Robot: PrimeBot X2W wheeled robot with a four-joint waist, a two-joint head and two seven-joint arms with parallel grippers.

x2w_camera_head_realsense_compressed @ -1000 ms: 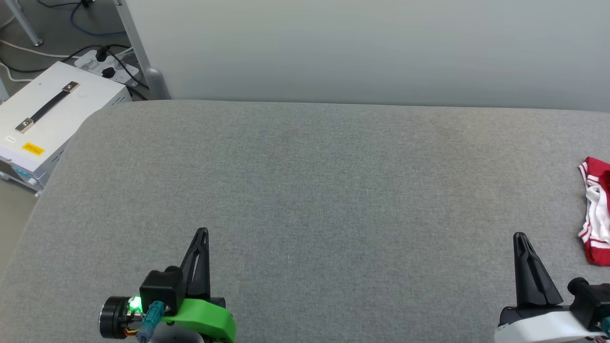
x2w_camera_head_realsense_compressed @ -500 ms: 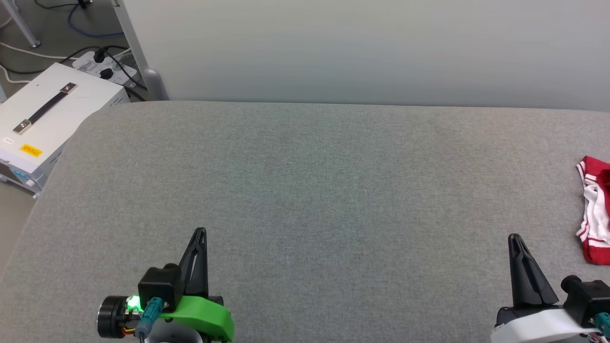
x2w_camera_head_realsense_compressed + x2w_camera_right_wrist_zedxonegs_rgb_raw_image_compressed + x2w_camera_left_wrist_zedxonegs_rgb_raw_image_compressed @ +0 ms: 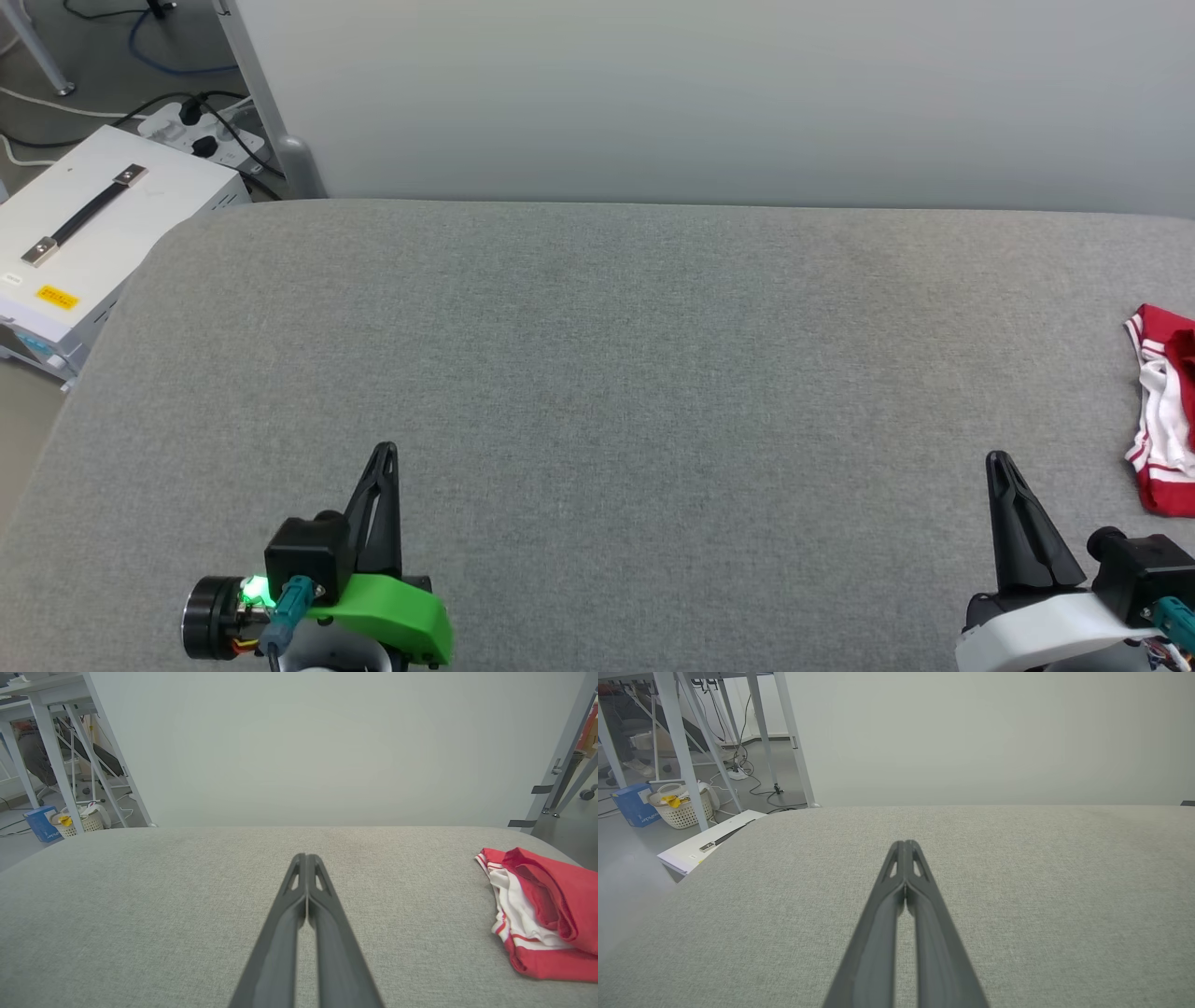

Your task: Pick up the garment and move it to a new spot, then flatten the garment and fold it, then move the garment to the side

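The garment [image 3: 1163,411], red with white parts and striped trim, lies bunched at the far right of the grey table [image 3: 597,373], cut off by the head view's edge. In the right wrist view the garment [image 3: 542,910] sits crumpled to the right of my fingers. My right gripper [image 3: 999,459] is shut and empty, near the front right, well short of the garment. My left gripper [image 3: 383,452] is shut and empty at the front left. Both wrist views show the fingers pressed together: left gripper [image 3: 905,843], right gripper [image 3: 306,857].
A white case with a black handle [image 3: 84,233] stands on the floor past the table's left corner, beside a power strip and cables [image 3: 201,126]. A pale wall panel [image 3: 709,93] backs the table. Table legs and a basket [image 3: 682,807] stand further left.
The whole head view has shifted slightly, so the camera has moved a little. Both grippers stay shut and the garment lies as before.
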